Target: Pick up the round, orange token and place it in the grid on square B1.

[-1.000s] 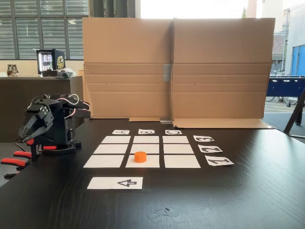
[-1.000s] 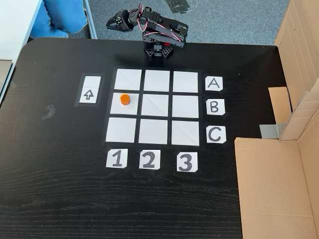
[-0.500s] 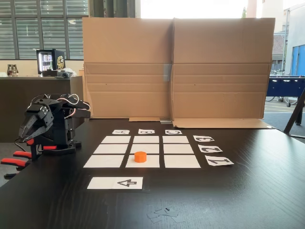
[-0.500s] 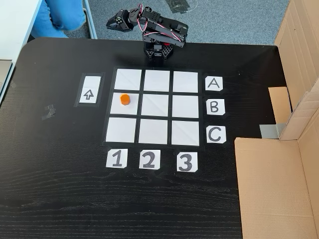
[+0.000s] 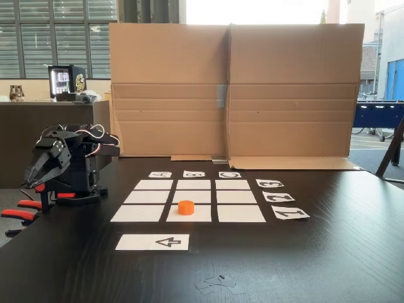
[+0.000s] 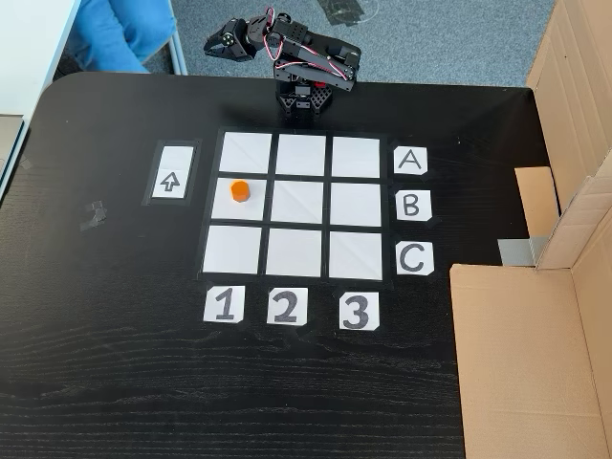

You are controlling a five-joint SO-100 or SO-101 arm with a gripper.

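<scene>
The orange token (image 6: 239, 191) stands on the grid (image 6: 301, 205), on the white rectangle at the left end of the middle row in the fixed view from above. The label B (image 6: 410, 205) is at the right end of this same row and the label 1 (image 6: 224, 305) is below this same column, so this rectangle is square B1 (image 6: 251, 212). The token is upright, with its flat top upward, and it sits inside the rectangle, a little toward the upper left part of it, without crossing the dark gap. In the fixed view from the front the token (image 5: 185, 207) is in the nearest row, in the middle column, above the paper strip with the arrow (image 5: 153, 242).

The arm is folded at the upper middle of the frame in the view from above, well apart from the token, with the tool (image 6: 218, 44) pointing to the left, beyond the edge of the bench (image 6: 105, 373). In the front view the tool (image 5: 35, 173) is at the left of the frame and slants down to the left. It carries nothing; the jaws seem to be together, but they are small and dark, so I cannot tell for sure.

As I judge it, the placing is already done: the token rests alone on B1 and the arm is in a resting pose. Nothing seems left to do.
</scene>
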